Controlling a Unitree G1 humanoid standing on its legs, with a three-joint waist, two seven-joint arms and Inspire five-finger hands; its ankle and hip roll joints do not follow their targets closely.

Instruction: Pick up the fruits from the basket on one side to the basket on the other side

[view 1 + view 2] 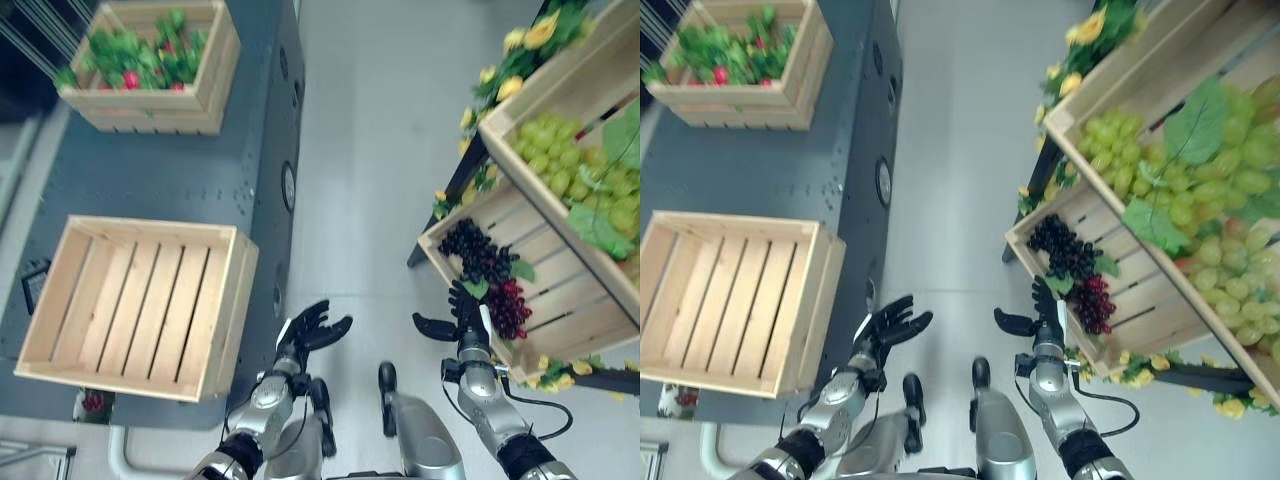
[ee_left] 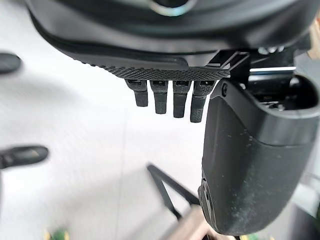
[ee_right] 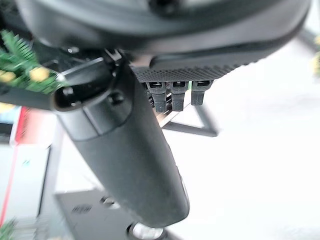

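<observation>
Grey floor lies below; my right hand (image 1: 463,310), fingers spread and holding nothing, hovers at the slatted crate's (image 1: 570,312) front corner by the dark grapes (image 1: 478,252); I should curl round the bunch's stem. My left hand (image 1: 310,330) moves apart.

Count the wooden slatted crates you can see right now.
4: an empty wooden slatted crate near left on the dark table; a greenery-filled crate far left; a green-grape crate upper right; a dark-grape crate below it. More may be hidden beyond.

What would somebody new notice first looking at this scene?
Probably the slanted wooden stand on the robot's right, heaped with green grapes above and dark grapes below. Next, the empty wooden crate on the dark table at its left. Both hands, left and right, hang open between them.
</observation>
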